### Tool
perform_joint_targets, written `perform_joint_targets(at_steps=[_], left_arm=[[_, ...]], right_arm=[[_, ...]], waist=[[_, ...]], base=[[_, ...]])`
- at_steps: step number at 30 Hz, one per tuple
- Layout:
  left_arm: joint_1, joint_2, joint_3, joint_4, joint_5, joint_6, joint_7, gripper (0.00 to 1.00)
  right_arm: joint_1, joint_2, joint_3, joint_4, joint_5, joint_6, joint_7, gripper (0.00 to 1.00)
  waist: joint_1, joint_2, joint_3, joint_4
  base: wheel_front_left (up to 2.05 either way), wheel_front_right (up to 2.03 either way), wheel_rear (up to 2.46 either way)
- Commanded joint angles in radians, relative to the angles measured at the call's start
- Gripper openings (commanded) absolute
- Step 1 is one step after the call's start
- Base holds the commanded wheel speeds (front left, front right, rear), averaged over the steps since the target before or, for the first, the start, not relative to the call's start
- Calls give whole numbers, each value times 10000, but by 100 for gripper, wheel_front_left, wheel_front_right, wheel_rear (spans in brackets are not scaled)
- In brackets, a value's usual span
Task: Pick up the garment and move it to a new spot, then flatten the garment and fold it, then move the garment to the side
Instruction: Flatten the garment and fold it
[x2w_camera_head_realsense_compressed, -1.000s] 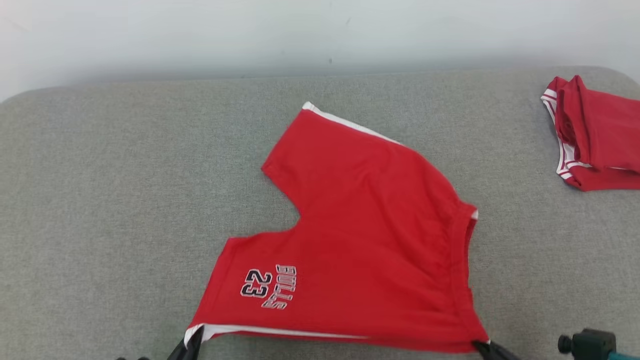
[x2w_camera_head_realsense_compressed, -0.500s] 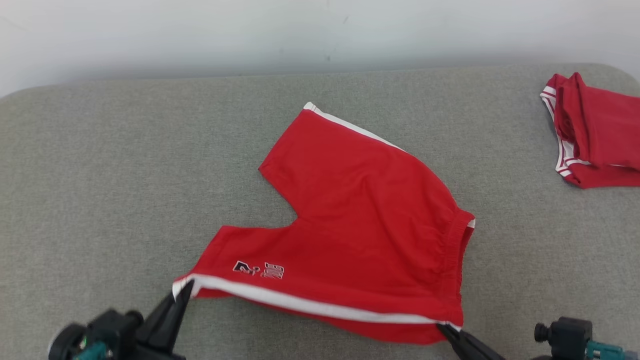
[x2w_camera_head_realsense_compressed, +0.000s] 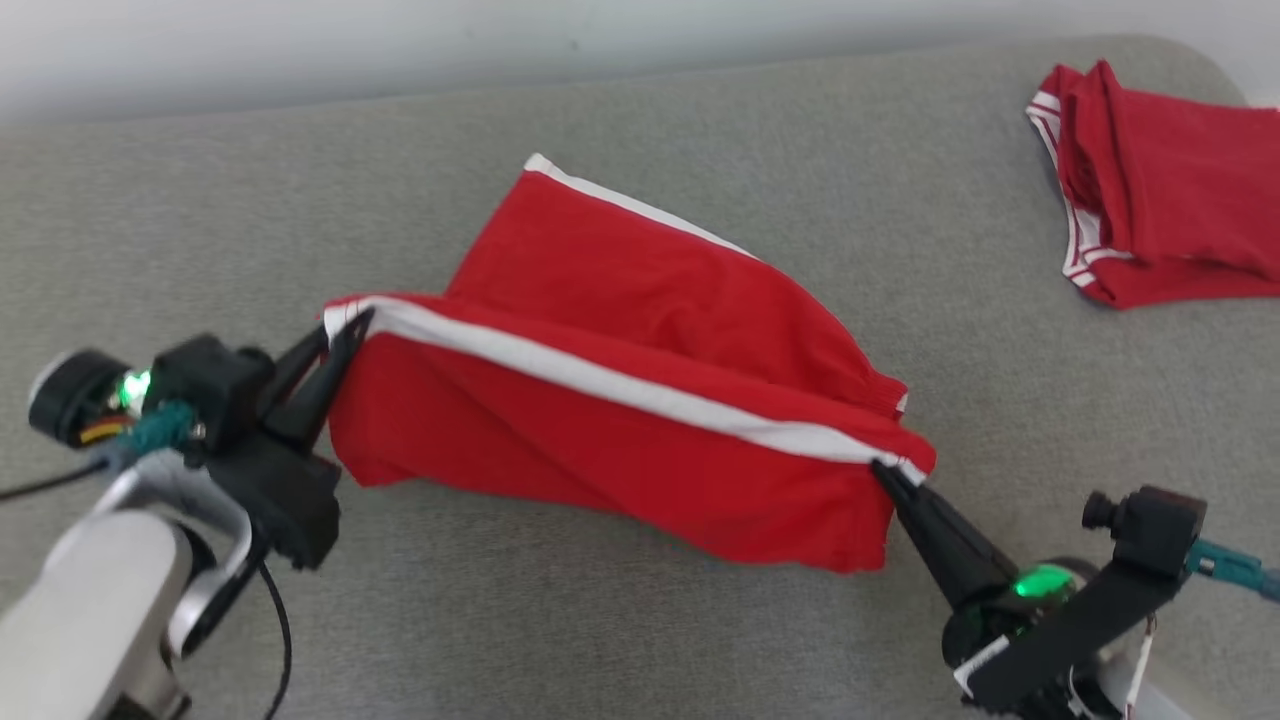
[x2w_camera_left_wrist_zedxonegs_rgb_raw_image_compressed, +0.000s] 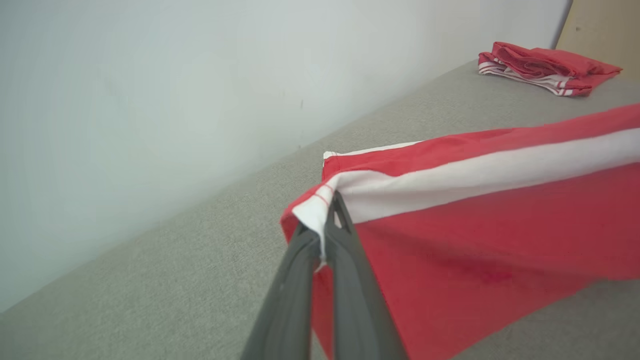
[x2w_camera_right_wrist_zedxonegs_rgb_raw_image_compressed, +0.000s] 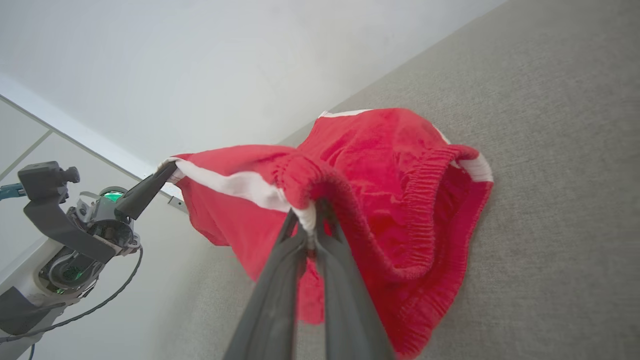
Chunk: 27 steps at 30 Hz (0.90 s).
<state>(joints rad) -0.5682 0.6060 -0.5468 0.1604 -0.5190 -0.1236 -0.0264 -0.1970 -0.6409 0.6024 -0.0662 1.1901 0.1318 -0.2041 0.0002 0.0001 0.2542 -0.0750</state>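
Shorts (x2w_camera_head_realsense_compressed: 620, 480), red with a white side stripe (x2w_camera_head_realsense_compressed: 620, 385), hang stretched between my left gripper (x2w_camera_head_realsense_compressed: 345, 335) and my right gripper (x2w_camera_head_realsense_compressed: 888, 472) over the middle of the grey desk (x2w_camera_head_realsense_compressed: 600, 640). I see the left gripper pinched tight on the hem corner at one end of the stripe. The right gripper is clamped on the elastic waistband at the other end. The far leg lies flat on the desk. A folded red garment (x2w_camera_head_realsense_compressed: 1160, 200) sits well apart at the far right corner.
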Motion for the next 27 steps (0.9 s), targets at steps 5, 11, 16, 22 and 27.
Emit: perform_joint_targets(at_steps=[5,11,16,22,27], left_arm=[[-1566,162,-464,683,-57,-61,539,0],[-3462,341,-1596,1578,-377,-51,974,0],[-4951,417,-2472,2541,-698,-52,1102,0],[-6194,374,-3551,3608,-937,-50,1248,0],[-6714,180,-4223,4456,-1207,-51,964,0]], right_arm=[[-1017,465,-75,572,22,-29,-224,0],[-2173,971,19,1443,-207,-29,-353,0],[-3052,1377,138,2116,-468,-29,-442,0],[-3903,1654,399,2770,-699,-29,-480,0],[-4225,1828,645,2956,-687,-29,-506,0]], waist=[[-2,-1,1003,-982],[-2,-1,1659,-1523],[-2,-1,2121,-1915],[-2,-1,2436,-2179],[-2,-1,2560,-2243]], base=[[0,0,0],[0,0,0],[0,0,0],[0,0,0],[0,0,0]])
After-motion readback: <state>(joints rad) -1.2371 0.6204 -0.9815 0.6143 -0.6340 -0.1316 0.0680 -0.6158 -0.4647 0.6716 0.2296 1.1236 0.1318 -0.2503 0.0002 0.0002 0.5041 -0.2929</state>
